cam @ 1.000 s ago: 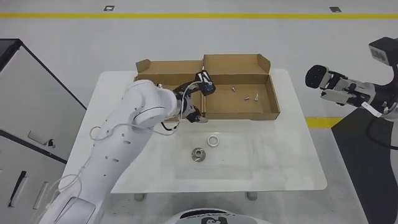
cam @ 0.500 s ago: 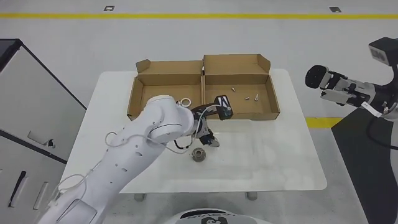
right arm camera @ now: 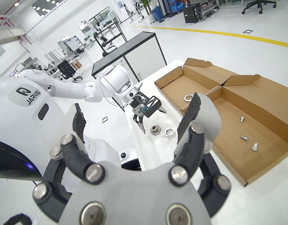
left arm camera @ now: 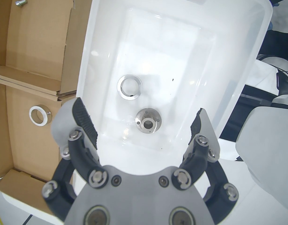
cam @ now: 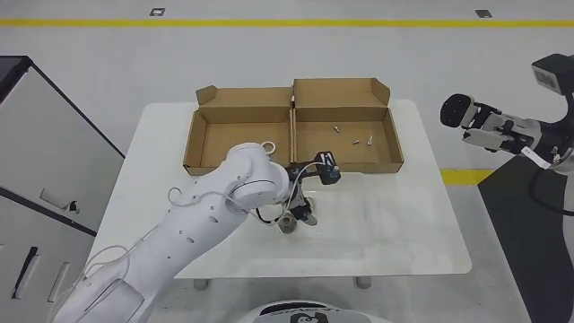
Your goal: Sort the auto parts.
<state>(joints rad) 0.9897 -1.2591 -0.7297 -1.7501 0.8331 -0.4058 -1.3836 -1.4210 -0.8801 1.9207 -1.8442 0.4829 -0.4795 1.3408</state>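
We've got a flanged hub [left arm camera: 147, 124] flat in the clear plastic bin, steel ring [left arm camera: 129, 90] just beyond, white ring [left arm camera: 39, 115] in the left box [cam: 224, 144], three bolts [right arm camera: 244, 138] in the right box [cam: 318, 142].

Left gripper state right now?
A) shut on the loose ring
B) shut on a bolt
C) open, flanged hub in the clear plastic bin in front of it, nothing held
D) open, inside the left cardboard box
C: the left wrist view shows the left gripper with fingers spread wide, and the flanged hub lying free in the clear plastic bin between them, not gripped.
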